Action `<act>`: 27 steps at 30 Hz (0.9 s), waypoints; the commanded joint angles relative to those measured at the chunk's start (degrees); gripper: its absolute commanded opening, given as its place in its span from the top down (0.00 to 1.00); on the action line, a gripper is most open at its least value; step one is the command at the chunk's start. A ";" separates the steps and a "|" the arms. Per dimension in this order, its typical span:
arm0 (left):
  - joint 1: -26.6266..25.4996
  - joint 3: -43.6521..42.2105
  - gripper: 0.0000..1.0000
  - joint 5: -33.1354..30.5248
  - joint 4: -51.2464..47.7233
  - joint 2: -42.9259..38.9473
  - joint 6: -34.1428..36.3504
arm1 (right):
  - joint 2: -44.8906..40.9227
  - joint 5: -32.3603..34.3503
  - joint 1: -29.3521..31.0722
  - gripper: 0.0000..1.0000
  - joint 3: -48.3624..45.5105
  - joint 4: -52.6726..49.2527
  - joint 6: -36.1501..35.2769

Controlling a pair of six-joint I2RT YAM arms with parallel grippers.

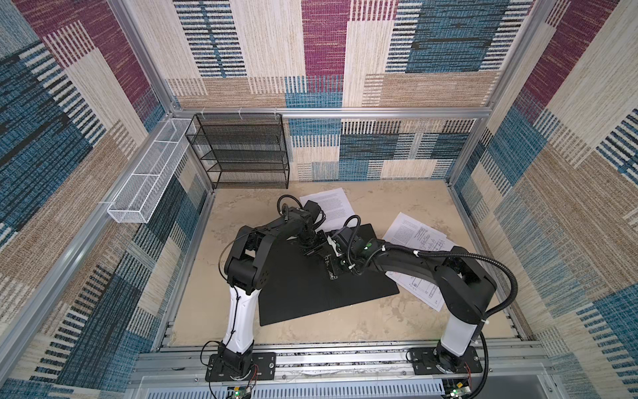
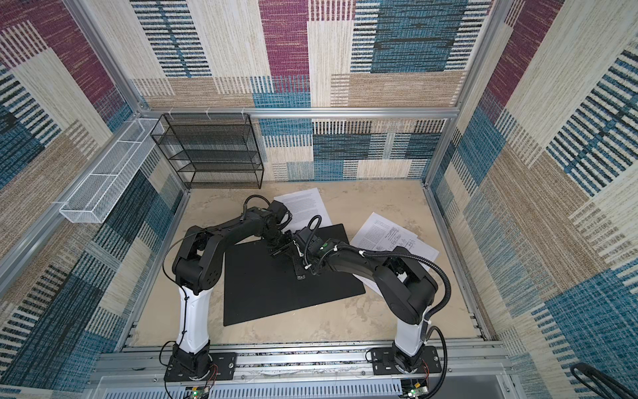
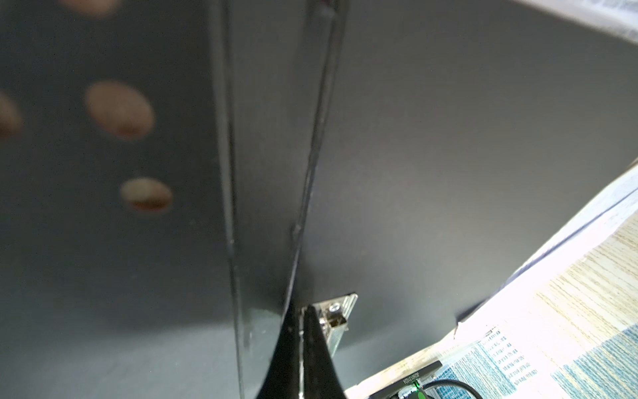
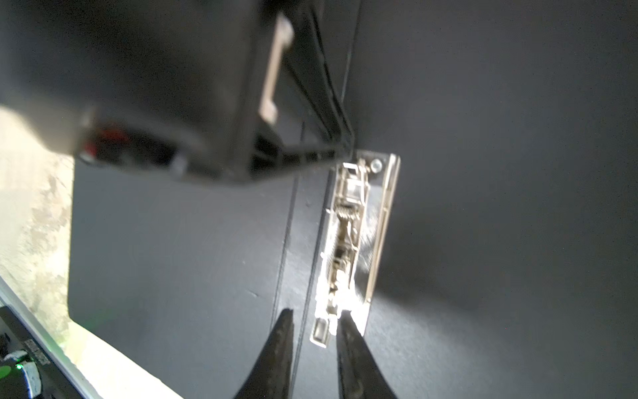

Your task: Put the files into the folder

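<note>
- Folder [image 1: 310, 290]: open, black inside up, mid-worktop [image 1: 345, 328]; files [image 1: 329, 203] loose at its 12 and 3 o'clock.
- Left pincer [image 3: 303, 328]: pressed together, beside clip [image 4: 348, 241].
- Right pincer [image 4: 316, 312]: slightly spread, straddling the clip's lever; best to raise the lever fully before feeding.

1. Shelf rack [image 1: 241, 152] [image 2: 210, 152]: black wire mesh, several tiers, upright at the far left corner of the worktop [image 1: 397, 200] [image 2: 362, 197], back against the rear wall.
2. Trough basket [image 1: 148, 172] [image 2: 107, 176]: white wire mesh, long, narrow, divided into compartments; fixed to the left side rail above the worktop's left edge, its far end just beside the rack.
3. Worktop: beige, mottled.
4. Frame rail [image 1: 345, 112]: aluminium, along the rear edge.
5. Wall covering [image 1: 310, 51]: woven patchwork, blue, maroon, cream, tan.
</note>
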 commanded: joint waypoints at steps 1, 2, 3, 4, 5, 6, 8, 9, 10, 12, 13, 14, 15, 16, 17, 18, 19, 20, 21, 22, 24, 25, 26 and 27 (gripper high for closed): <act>-0.21 -0.71 1.00 -3.71 -4.62 1.32 0.56 | -0.30 -1.13 0.14 0.75 -1.15 2.24 0.93; -0.21 -0.76 1.00 -3.79 -4.58 1.29 0.65 | -0.21 -1.13 0.17 0.76 -1.39 2.34 0.90; -0.15 -0.76 1.00 -3.89 -4.60 1.24 0.53 | -0.04 -1.15 0.17 0.77 -1.51 2.49 0.86; -0.17 -0.78 1.00 -3.89 -4.63 1.28 0.49 | 0.13 -1.23 0.17 0.77 -1.51 2.58 0.86; -0.13 -0.76 1.00 -3.89 -4.64 1.34 0.55 | 0.23 -1.45 0.17 0.77 -1.51 2.60 0.88; -0.17 -0.74 1.00 -3.90 -4.55 1.37 0.56 | 0.27 -1.49 0.25 0.78 -1.38 2.67 0.78; -0.17 -0.76 1.00 -3.89 -4.58 1.37 0.56 | 0.65 -1.56 0.43 0.79 -1.26 2.42 0.62; -0.13 -0.79 1.00 -3.97 -4.64 1.37 0.48 | 0.84 -1.85 0.58 0.79 -1.16 2.29 0.53; -0.13 -0.75 1.00 -4.06 -4.61 1.37 0.47 | 0.88 -2.45 0.81 0.79 -1.24 2.42 0.32; -0.12 -0.68 1.00 -3.98 -4.57 1.49 0.47 | 1.08 -2.74 1.26 0.79 -1.42 2.44 0.24; -0.13 -0.68 1.00 -3.98 -4.60 1.55 0.47 | 1.32 -2.50 1.37 0.80 -1.38 2.04 0.24; -0.13 -0.64 1.00 -3.97 -4.59 1.59 0.47 | 1.53 -2.13 1.40 0.81 -1.34 1.81 0.24; -0.13 -0.70 1.00 -3.97 -4.63 1.54 0.36 | 1.55 -1.88 1.47 0.82 -1.55 1.69 0.24; -0.12 -0.70 1.00 -3.89 -4.63 1.52 0.37 | 1.50 -1.83 1.40 0.82 -1.68 1.73 0.24; -0.10 -0.67 1.00 -3.84 -4.59 1.59 0.42 | 1.45 -1.88 1.48 0.83 -1.77 1.85 0.33; -0.05 -0.67 1.00 -3.93 -4.63 1.63 0.41 | 1.44 -1.96 1.48 0.83 -1.76 1.80 0.37; -0.13 -0.76 1.00 -3.93 -4.62 1.55 0.37 | 1.45 -1.88 1.48 0.84 -1.76 1.60 0.33; -0.13 -0.76 1.00 -3.90 -4.48 1.53 0.38 | 1.48 -1.67 1.48 0.84 -1.81 1.54 0.43; -0.11 -0.78 1.00 -3.96 -4.62 1.54 0.39 | 1.44 -1.35 1.48 0.85 -1.86 1.45 0.57; -0.13 -0.72 1.00 -4.04 -4.56 1.47 0.41 | 1.35 -1.30 1.48 0.85 -1.98 1.45 0.51; -0.11 -0.85 1.00 -4.24 -4.63 1.46 0.36 | 1.53 -1.60 1.48 0.85 -2.12 1.49 0.42; -0.07 -0.81 1.00 -4.16 -4.59 1.54 0.34 | 1.56 -1.49 1.56 0.86 -2.19 1.45 0.39; -0.13 -0.83 1.00 -4.21 -4.62 1.54 0.29 | 1.69 -1.35 1.63 0.87 -2.34 1.45 0.33; 0.01 -0.93 1.00 -4.32 -4.60 1.54 0.32 | 1.69 -1.14 1.65 0.87 -2.61 1.43 0.24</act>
